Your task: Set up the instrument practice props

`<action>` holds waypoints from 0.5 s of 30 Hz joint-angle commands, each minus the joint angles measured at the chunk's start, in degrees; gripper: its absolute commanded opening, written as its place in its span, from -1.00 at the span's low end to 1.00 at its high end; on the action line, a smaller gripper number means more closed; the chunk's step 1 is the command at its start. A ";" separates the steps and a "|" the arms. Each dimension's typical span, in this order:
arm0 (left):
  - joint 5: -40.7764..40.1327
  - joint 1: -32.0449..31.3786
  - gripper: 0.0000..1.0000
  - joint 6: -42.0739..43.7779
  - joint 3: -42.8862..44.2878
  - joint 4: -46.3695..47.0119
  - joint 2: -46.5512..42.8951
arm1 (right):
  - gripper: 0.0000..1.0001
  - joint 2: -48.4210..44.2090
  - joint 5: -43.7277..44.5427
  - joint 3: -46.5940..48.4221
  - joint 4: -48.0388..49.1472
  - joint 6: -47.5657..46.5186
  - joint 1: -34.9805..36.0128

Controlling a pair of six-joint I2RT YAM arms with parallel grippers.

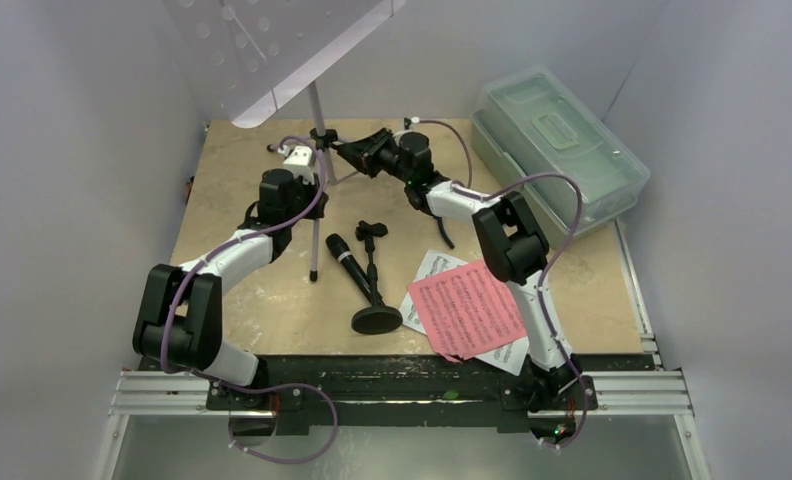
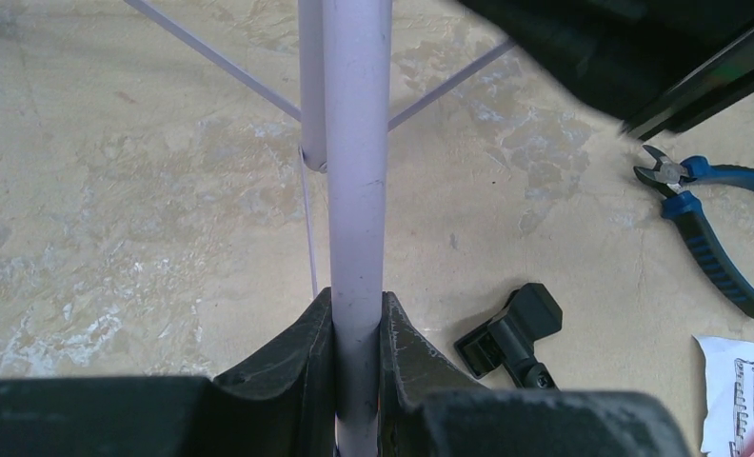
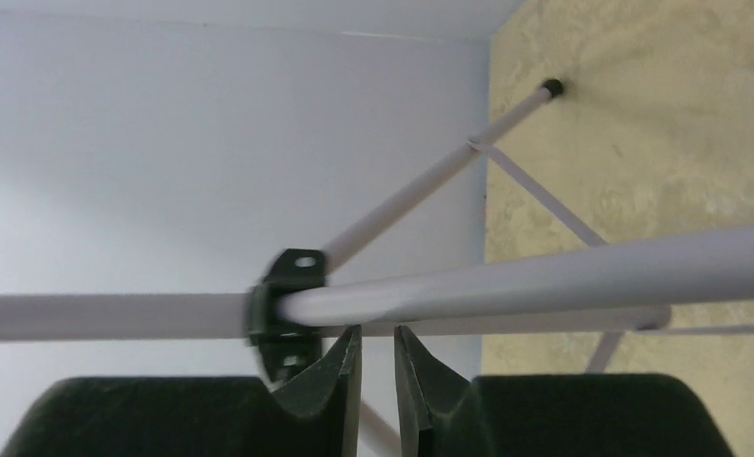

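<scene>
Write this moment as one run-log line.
left gripper: shut on music stand leg | right gripper: at leg hub, grip unclear | microphone, mic stand, sheets: lying loose

A clear plastic box [image 1: 557, 140] (lid on) sat at the table's [image 1: 252, 310] far right corner; blue-handled pliers [image 2: 706, 240] lay flat.

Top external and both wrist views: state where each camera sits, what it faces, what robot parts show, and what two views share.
Top external: above, behind the arms, looking down on the table; both arms show.
Left wrist: on the left arm, facing a music stand leg; left gripper clamps it.
Right wrist: on the right arm, facing the stand's leg hub; right gripper shows.
Shared: the music stand, in all three.
</scene>
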 commanded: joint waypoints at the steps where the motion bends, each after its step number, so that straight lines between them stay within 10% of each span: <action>1: 1.80 -0.07 -1.00 -2.93 -0.09 -3.32 -0.85 | -0.50 1.80 -2.28 -0.65 2.18 13.16 2.29; 15: 2.01 -0.08 -1.00 -3.17 -0.12 -3.12 -0.94 | 0.14 -13.45 3.24 -3.29 -16.86 -35.58 2.66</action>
